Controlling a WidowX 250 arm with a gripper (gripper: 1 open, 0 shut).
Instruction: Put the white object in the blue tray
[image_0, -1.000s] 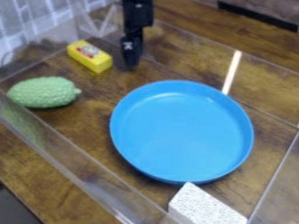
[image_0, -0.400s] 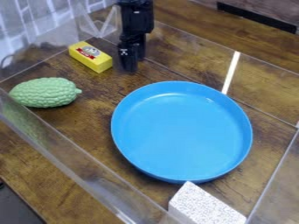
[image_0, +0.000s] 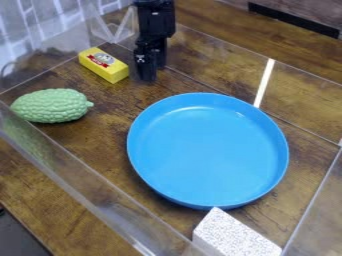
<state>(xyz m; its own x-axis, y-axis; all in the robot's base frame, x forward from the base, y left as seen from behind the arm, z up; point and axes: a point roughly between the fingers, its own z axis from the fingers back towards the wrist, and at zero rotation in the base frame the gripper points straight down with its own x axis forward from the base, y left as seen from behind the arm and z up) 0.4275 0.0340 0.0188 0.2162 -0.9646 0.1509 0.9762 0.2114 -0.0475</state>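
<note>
Black gripper pointed downward beside the yellow box, jaws released; the speckled white block lay near the blue tray.

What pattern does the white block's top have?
The white block has a speckled grey top, seen best in the camera view.

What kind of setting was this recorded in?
Probably a robot test bench rather than a working kitchen: a black gripper over a wooden surface, transparent panels around it, and assorted props such as a blue tray and a green knobbly object.
</note>
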